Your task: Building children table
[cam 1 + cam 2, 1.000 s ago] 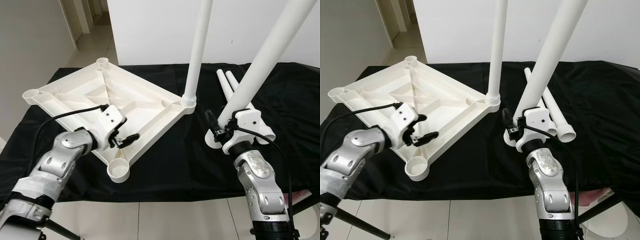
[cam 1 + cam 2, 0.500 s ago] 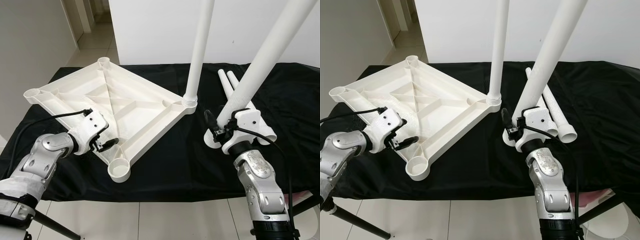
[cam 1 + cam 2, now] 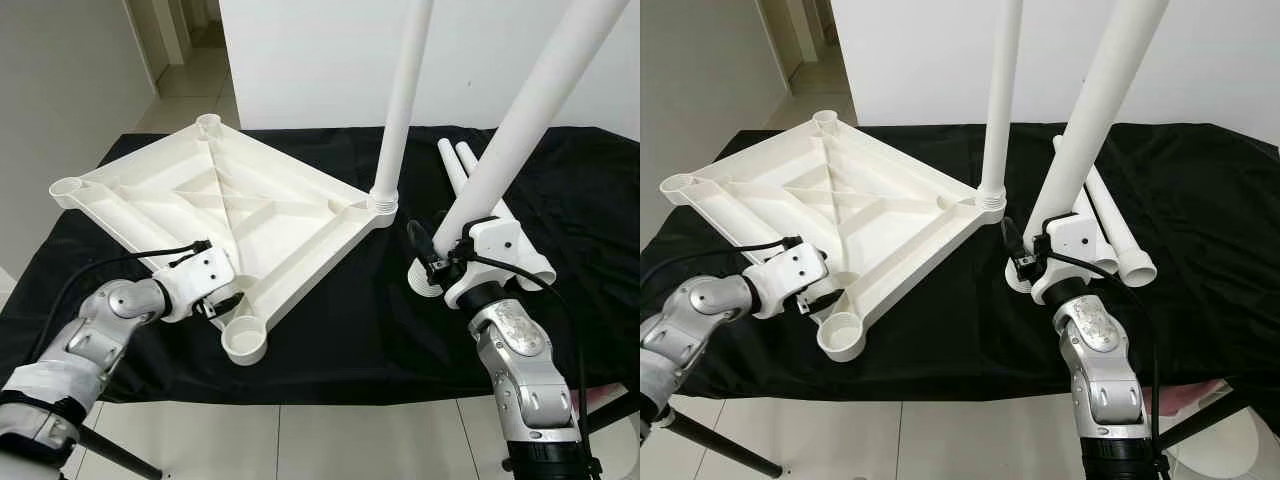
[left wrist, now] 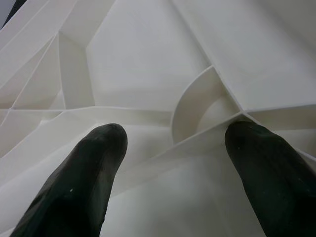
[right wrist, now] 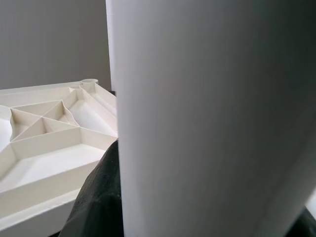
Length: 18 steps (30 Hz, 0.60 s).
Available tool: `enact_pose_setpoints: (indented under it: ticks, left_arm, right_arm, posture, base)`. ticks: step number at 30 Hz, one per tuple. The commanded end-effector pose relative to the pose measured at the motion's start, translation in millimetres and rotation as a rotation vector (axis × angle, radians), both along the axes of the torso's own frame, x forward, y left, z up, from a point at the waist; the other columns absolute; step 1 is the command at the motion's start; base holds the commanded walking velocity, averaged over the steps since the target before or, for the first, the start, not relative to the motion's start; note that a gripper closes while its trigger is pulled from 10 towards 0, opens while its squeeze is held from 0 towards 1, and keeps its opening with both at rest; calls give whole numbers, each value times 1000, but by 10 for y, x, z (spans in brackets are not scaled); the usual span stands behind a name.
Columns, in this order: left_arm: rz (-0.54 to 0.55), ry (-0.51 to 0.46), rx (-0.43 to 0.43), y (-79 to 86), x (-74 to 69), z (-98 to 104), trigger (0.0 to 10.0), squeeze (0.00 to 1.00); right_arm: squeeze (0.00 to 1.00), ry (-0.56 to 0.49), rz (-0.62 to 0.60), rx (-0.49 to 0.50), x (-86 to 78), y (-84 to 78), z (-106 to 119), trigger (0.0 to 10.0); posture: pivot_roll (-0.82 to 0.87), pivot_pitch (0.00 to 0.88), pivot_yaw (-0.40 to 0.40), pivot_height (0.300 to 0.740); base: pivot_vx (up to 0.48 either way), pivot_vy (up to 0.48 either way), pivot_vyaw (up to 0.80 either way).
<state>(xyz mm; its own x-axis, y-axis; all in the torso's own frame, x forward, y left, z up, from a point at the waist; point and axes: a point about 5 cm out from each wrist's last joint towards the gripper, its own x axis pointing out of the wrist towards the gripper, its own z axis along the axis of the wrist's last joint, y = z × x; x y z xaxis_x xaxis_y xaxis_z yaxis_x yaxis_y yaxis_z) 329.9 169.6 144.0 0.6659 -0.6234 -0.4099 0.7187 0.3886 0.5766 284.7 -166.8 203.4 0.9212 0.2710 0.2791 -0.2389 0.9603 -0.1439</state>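
Here the tabletop [image 3: 215, 205] lies upside down on the black cloth [image 3: 340, 330], one leg [image 3: 405, 90] standing in its corner socket. The left gripper [image 4: 173, 163], fingers wide, presses against the tabletop's near edge. Beside the tabletop, the right gripper [image 3: 432, 262] clamps a tilted second leg [image 3: 520, 110]; two spare legs [image 3: 1110, 225] lie behind.

Two silver-jointed arms with white wrist housings and black fingers.
Brushed silver segments on left arm [image 3: 95, 340] and right arm [image 3: 520, 365], rounded at the joints, with small dark screws on the right forearm shell. White boxy housing behind left gripper [image 3: 818, 297] and right gripper [image 3: 437, 262]. Black cables looping from each wrist, at 9 o'clock on the left and 3 o'clock on the right. Matte black, blunt, rounded fingers [image 4: 79, 190]. White wrap on the left upper arm.
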Motion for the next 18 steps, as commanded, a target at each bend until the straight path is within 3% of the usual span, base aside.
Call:
enact_pose_setpoints:
  ticks: [1, 3, 9, 18]
  left_arm:
    - [-84, 42, 4, -182, -64, -110, 10000, 0]
    - [-96, 42, -8, -230, -66, -110, 10000, 0]
    - [-147, 40, -113, -593, -41, -77, 10000, 0]
    - [-161, 32, -143, -829, 17, -92, 10000, 0]
  right_arm:
    - [0, -28, 16, -3, -10, 23, 52, 10000]
    - [0, -29, 16, -3, -13, 25, 51, 10000]
    - [0, -28, 21, -1, -27, 51, 48, 10000]
    - [0, -28, 19, 2, -21, 54, 49, 10000]
  posture:
    - [-22, 63, 63, 740]
    - [-22, 63, 63, 740]
    - [-47, 68, 73, 740]
    - [-61, 56, 75, 740]
  base:
    - [0, 0, 0]
    - [0, 0, 0]
    - [0, 0, 0]
    - [0, 0, 0]
